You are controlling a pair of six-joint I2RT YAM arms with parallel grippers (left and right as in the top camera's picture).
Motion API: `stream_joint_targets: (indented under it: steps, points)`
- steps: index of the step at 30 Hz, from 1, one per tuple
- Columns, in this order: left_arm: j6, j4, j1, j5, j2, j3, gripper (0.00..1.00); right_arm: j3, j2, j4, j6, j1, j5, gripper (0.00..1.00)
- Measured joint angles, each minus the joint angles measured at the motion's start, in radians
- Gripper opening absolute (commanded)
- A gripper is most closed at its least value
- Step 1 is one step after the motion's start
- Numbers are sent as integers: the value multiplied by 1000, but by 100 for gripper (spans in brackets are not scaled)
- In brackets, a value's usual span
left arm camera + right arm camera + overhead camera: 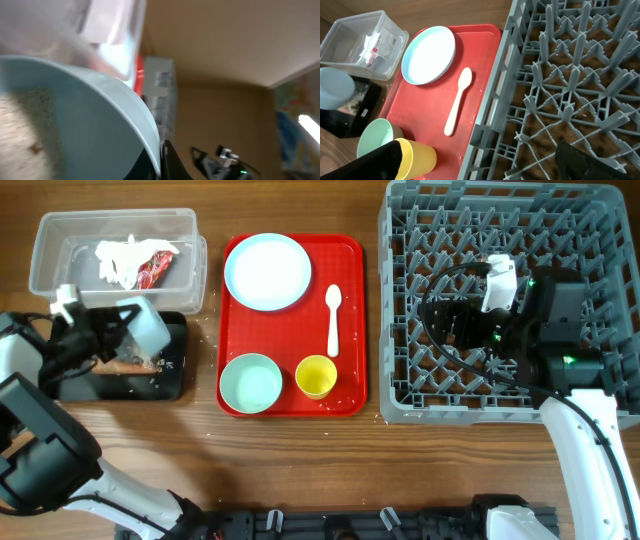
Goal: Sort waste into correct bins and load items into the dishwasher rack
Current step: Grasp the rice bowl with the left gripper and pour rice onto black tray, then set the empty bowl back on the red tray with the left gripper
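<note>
My left gripper (122, 330) is shut on the rim of a light blue bowl (150, 327) and holds it tipped over the black bin (172, 380). In the left wrist view the bowl (95, 115) fills the lower left of the frame, with crumbs stuck inside, and one finger (170, 162) is pressed on its rim. Food scraps (125, 364) lie in the black bin. My right gripper (455, 325) is open and empty above the left part of the grey dishwasher rack (600, 210). Its fingers (480, 167) hang over the rack's grid.
A red tray (352, 310) holds a light blue plate (266, 271), a white spoon (333, 318), a green bowl (250, 383) and a yellow cup (316, 376). A clear bin (50, 240) at the back left holds white paper and a red wrapper.
</note>
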Motion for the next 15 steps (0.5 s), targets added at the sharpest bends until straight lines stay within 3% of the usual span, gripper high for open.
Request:
stream_joint_targets:
  steps: [5,15]
  points:
    - [-47,-23,61,122,0,0,4,0,0,0,0,0,0,100]
    - [-100,-87,72,139,0,0,4,0,0,0,0,0,0,100]
